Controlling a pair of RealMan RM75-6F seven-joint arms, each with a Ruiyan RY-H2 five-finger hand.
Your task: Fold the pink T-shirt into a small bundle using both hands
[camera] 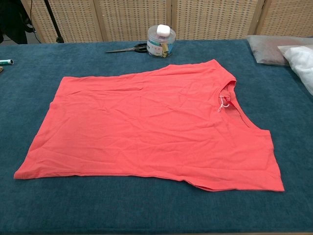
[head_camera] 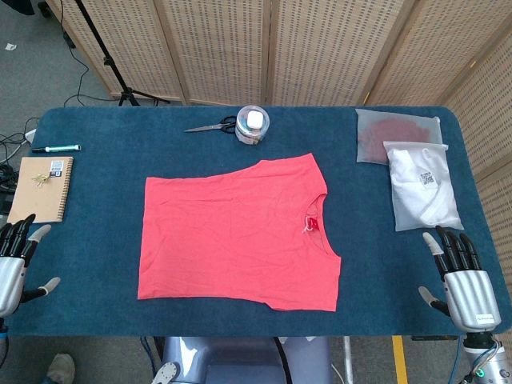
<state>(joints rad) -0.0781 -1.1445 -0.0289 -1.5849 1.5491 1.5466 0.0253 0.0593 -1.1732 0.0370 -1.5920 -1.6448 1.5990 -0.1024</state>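
The pink T-shirt lies flat and spread out in the middle of the blue table, its neckline to the right with a small white tag at the collar. My left hand hovers at the table's near left corner, fingers apart and holding nothing, well clear of the shirt. At the near right corner my right hand is likewise spread and holds nothing. Neither hand shows in the chest view.
A notebook and a marker lie at the left edge. Scissors and a clear round jar sit at the back. Two bagged garments lie at the right. Folding screens stand behind the table.
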